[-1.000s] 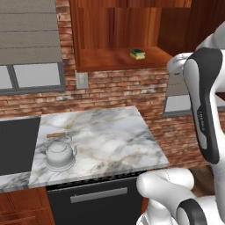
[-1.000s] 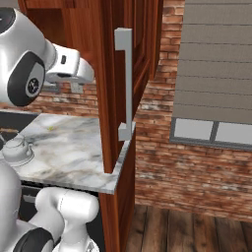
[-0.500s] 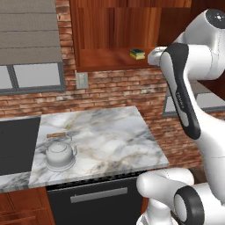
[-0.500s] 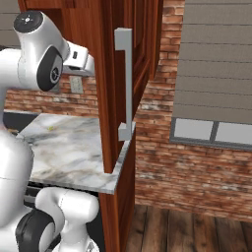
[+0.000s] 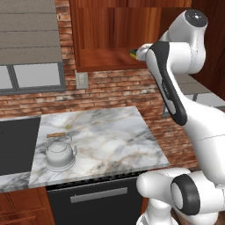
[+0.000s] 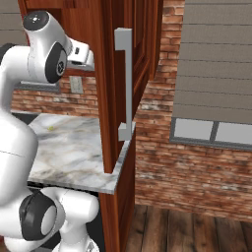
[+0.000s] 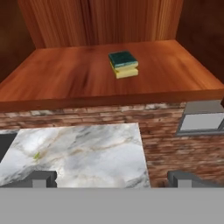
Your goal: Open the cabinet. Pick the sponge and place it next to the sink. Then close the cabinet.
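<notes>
The cabinet (image 5: 110, 30) stands open, and its door (image 6: 110, 74) with the silver bar handle (image 6: 127, 83) is swung out edge-on. The sponge (image 7: 123, 64), yellow with a dark green top, lies flat on the cabinet's wooden shelf (image 7: 65, 78). My gripper (image 7: 113, 179) is open in front of the shelf edge, a little below and short of the sponge, and holds nothing. From the left base view my hand covers most of the sponge (image 5: 132, 52). The dark sink (image 5: 17, 145) lies at the left end of the marble counter (image 5: 110, 136).
A grey kettle (image 5: 59, 154) with a wooden handle stands on the counter next to the sink. A black appliance front (image 5: 92, 200) with a grey handle sits under the counter. The open door closes off the space right of my arm. A brick wall backs the counter.
My arm has swung up and left from the right side until the hand is level with the cabinet shelf in front of the sponge. The gripper stayed open.
</notes>
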Motion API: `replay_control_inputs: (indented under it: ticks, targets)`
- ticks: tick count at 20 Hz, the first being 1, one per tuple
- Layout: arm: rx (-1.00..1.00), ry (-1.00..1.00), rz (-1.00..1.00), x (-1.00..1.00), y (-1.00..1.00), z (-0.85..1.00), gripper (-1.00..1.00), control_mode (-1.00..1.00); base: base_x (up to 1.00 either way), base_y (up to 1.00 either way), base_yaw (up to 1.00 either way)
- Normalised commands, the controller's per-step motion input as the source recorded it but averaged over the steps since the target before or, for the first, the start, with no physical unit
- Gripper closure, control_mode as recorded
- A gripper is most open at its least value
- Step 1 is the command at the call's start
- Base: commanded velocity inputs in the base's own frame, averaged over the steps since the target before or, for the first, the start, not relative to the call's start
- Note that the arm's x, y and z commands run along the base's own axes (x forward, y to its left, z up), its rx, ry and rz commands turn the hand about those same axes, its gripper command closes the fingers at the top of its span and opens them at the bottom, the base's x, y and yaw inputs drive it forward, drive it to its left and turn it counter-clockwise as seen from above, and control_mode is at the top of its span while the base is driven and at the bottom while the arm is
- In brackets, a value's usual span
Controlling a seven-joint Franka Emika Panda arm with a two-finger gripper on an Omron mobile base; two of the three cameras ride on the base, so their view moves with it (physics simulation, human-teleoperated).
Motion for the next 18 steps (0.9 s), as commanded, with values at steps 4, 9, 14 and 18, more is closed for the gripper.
replay_control_inputs:
  ticks: [4,9,14,18]
  targets:
    - [0.00,0.00,0.04,0.35,0.00,-0.06,-1.00,-1.00,0.00,0.00,0.00]
    - [0.00,0.00,0.08,0.39,0.00,-0.15,-1.00,-1.00,0.00,0.00,0.00]
    - [0.00,-0.04,0.08,0.46,0.00,-0.11,-1.00,-1.00,0.00,0.00,0.00]
    - [0.00,-0.06,0.05,0.30,-0.05,0.00,-1.00,-1.00,0.00,0.00,0.00]
